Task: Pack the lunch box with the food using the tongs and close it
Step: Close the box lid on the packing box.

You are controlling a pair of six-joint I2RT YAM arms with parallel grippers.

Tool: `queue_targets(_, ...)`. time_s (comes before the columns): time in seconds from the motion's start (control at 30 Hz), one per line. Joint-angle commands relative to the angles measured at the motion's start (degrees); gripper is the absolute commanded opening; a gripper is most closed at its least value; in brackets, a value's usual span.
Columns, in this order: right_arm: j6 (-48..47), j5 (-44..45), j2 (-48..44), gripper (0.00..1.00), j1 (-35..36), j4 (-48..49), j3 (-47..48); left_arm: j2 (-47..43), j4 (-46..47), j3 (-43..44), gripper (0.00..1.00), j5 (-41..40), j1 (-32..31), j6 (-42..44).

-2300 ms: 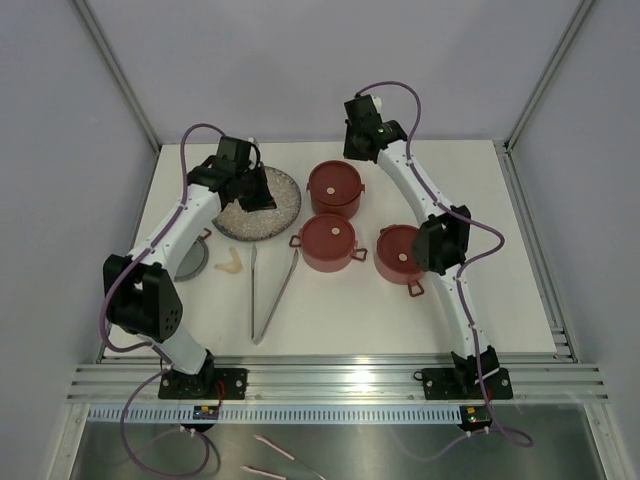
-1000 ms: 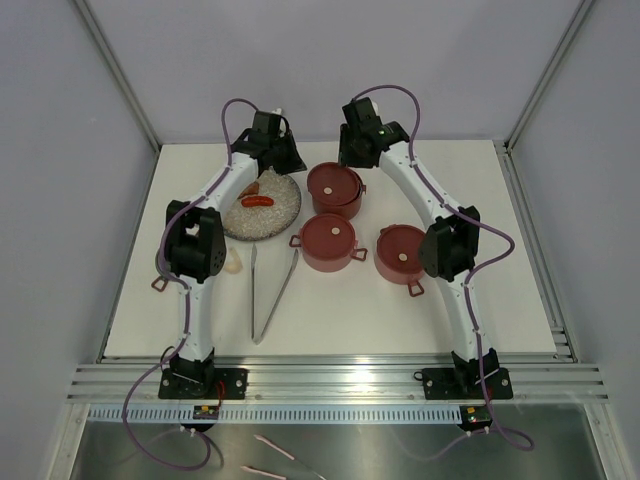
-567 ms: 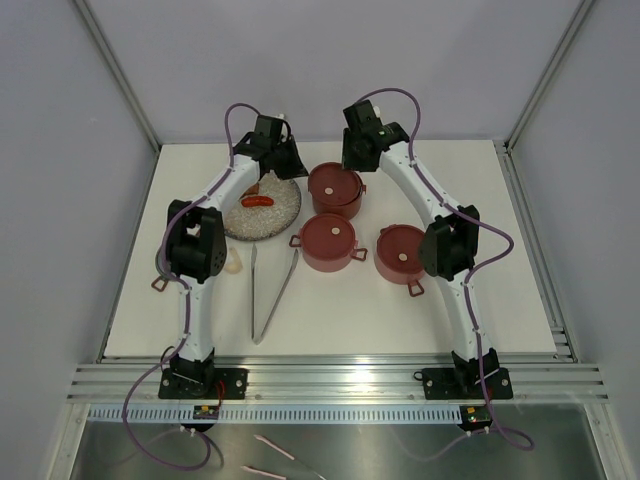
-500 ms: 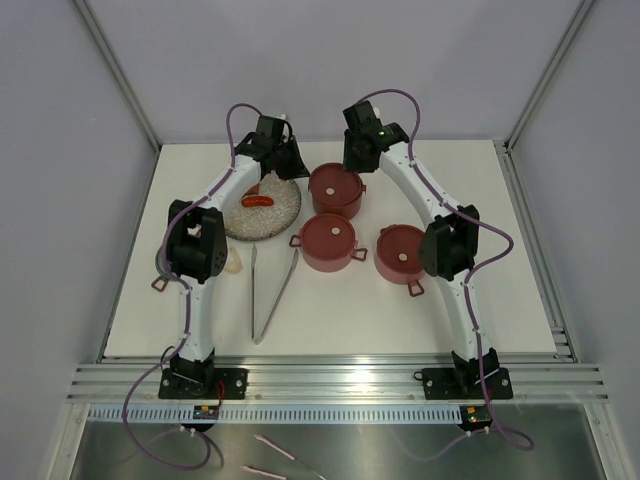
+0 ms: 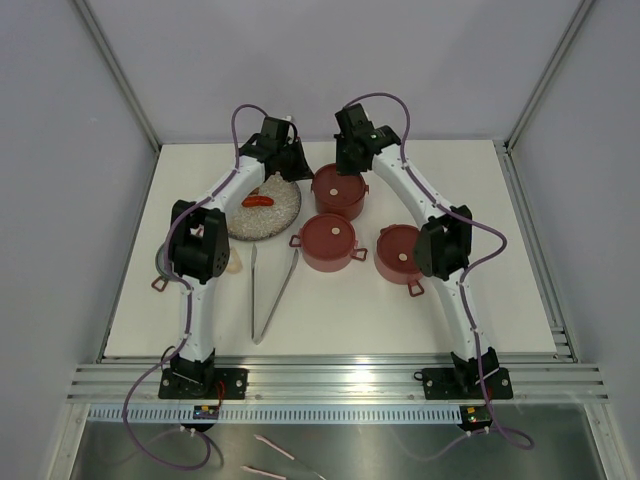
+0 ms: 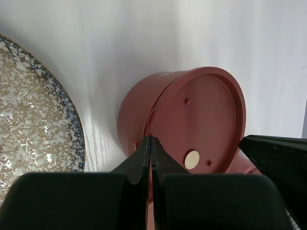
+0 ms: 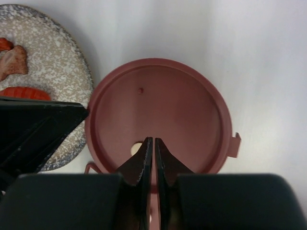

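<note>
The white table (image 5: 480, 300) stands in a grey-walled enclosure. At rear left, a grey speckled round plate (image 5: 270, 222) carries orange and red food pieces (image 5: 258, 200). The left gripper (image 6: 150, 143) is clenched on nothing, its tips at the rim of the flat red disc lid (image 7: 158, 115) on the rear dark-red round metal tier (image 5: 338, 192). The right gripper (image 7: 153, 143) is pinched to a hairline above the same lid, with nothing seen between its fingers. Risk noted: two closed grippers crowd one lid and may collide, or shove the tier rather than lift the lid. The long silvery V-shaped metal tongs (image 5: 254, 295) lie unheld in front of the plate. Their long axis runs near-to-far, with the hinge toward the arm bases and the tips toward the plate.
</note>
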Motion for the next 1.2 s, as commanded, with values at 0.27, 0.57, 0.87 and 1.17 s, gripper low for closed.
queue_targets(0.27,2.2,-3.9,3.6,0.10,3.2,3.1,4.2,2.1,0.3,0.5,0.00,1.4,-0.1,1.0)
queue_targets(0.57,4.4,-8.5,5.2,0.06,3.2,3.7,-2.9,2.2,2.0,-1.4,0.00,2.7,0.0,0.3)
queue_targets(0.87,3.2,-7.0,-1.3,0.07,3.1,4.3,0.1,3.0,2.4,-2.7,0.00,3.3,0.0,-0.2)
queue_targets(1.17,2.9,-1.5,-0.7,0.13,3.1,3.0,3.1,3.9,2.0,-3.0,0.00,3.8,0.1,0.2)
